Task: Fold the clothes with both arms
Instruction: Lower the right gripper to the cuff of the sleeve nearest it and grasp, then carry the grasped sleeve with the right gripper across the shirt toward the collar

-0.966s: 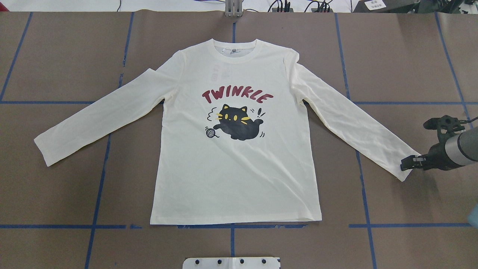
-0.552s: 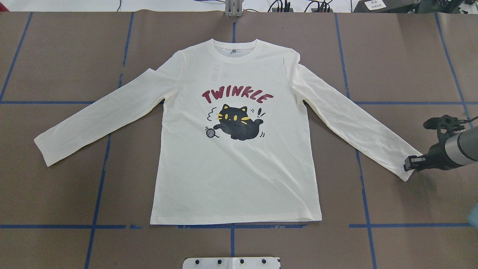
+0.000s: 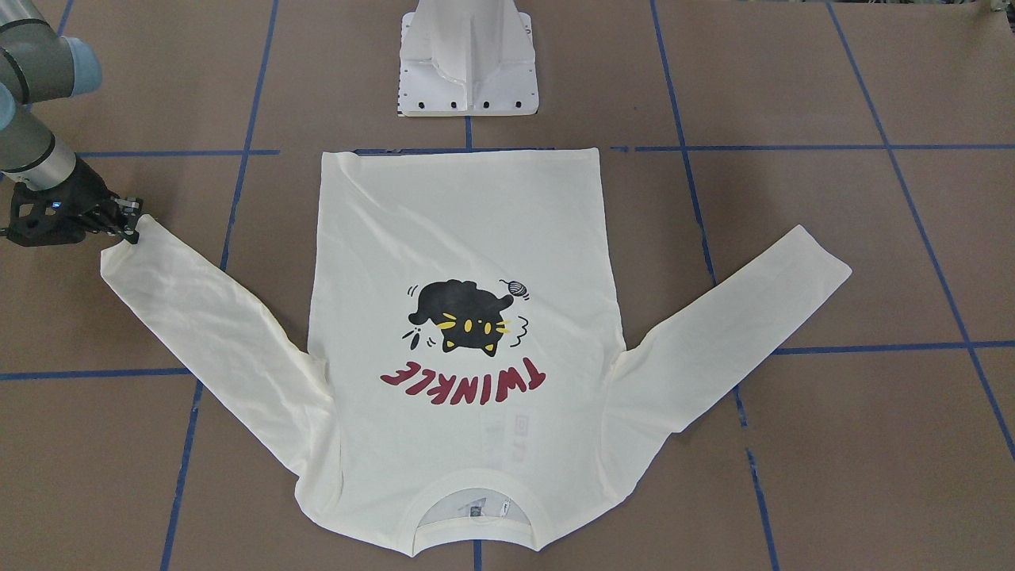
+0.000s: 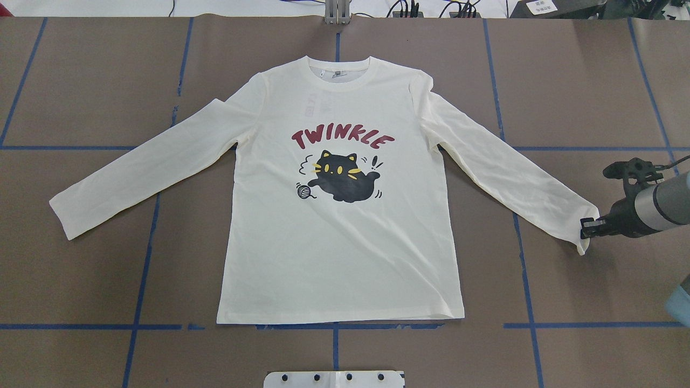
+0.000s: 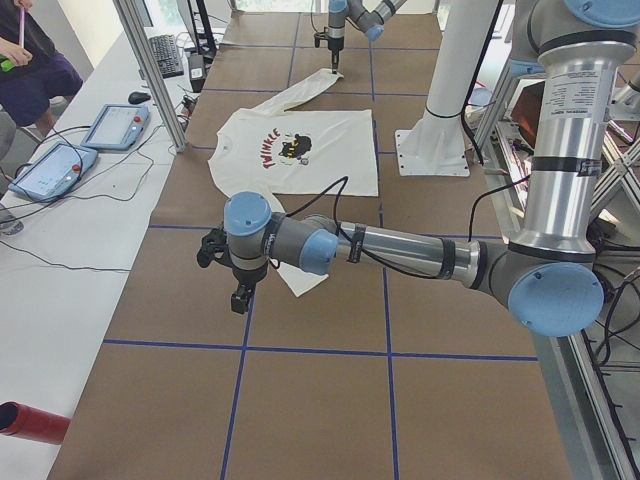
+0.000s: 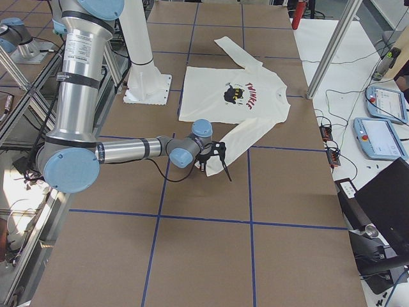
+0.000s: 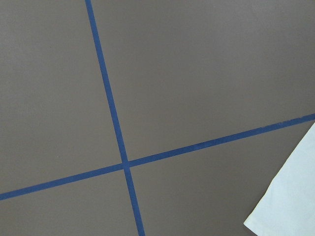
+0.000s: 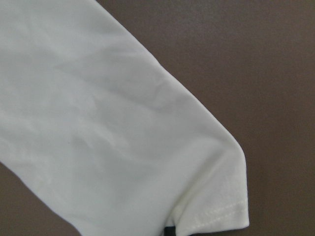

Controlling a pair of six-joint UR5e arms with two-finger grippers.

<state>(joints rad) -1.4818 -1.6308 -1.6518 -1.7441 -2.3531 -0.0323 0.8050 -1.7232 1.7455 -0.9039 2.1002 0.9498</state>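
The shirt [image 4: 339, 242] lies flat and print up in the middle of the overhead frame, collar toward the top and hem along the lower tape [image 4: 91, 326]. Both sleeves angle out and down across the brown table [image 4: 81, 97]. Over at the right edge the right gripper [image 4: 584, 229] is on the cuff of that side's sleeve: fingers pressed together on the cuff's end, a small flap of cloth drooping just below them. The front-facing view puts the same pinch at its far left, black fingers touching the sleeve tip. The right wrist view is filled with pale sleeve cloth and the stitched cuff, with a dark sliver at the bottom edge. The left gripper [image 5: 239, 300] shows only in the left side view, centre-left of the frame, hanging over bare table near the other cuff — fingers spread or together, I cannot tell. Its wrist view shows crossed tape and a corner of cloth at lower right. The white base [image 4: 334, 379] sits bottom centre, below the hem.
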